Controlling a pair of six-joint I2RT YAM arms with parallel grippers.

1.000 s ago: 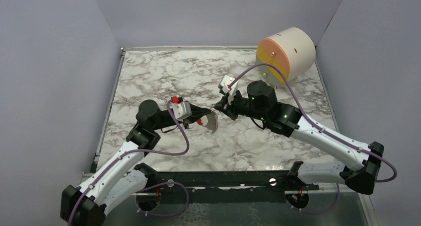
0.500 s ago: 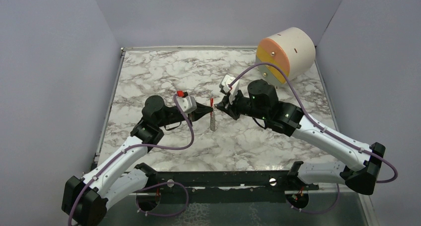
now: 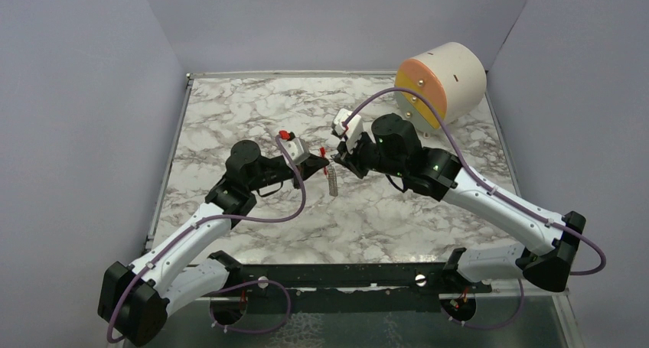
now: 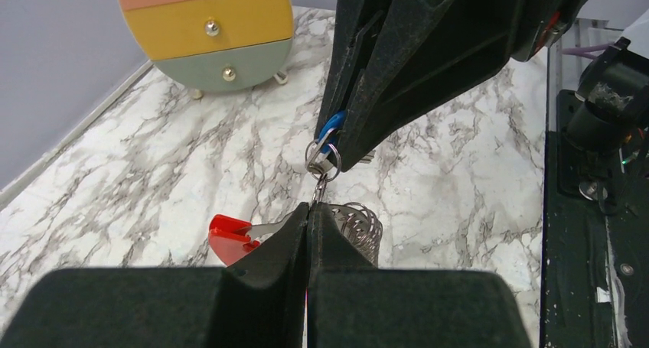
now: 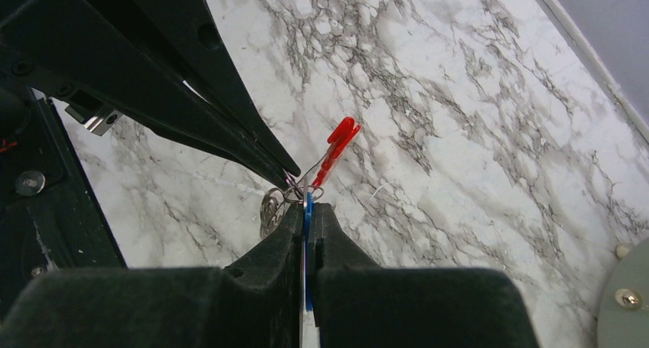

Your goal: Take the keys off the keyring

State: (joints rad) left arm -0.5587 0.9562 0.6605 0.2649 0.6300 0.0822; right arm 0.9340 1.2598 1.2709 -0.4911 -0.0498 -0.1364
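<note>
Grey-lilac walls close in a white marble table (image 3: 252, 111); both my arms reach to its middle and meet above it. On the left, my left gripper (image 3: 319, 167) has its fingers pressed flat together, pinched on the keyring (image 3: 333, 182) near its top end; the grey coiled strap hangs down from my fingertips, and its red piece (image 4: 229, 237) sticks out to one side just below them. In the left wrist view a small silver ring (image 4: 322, 152) sits just above my closed tips, linking up to the keys (image 4: 331, 124) — one tiny blue-headed piece, held off the table between the two grippers. My right gripper (image 3: 341, 162) is clamped on that blue head, with only its thin edge showing between the fingers; the tips of my two grippers are almost touching. Far right at the back stands a round drawer unit (image 3: 440, 80) — pink, yellow and green fronts.
</note>
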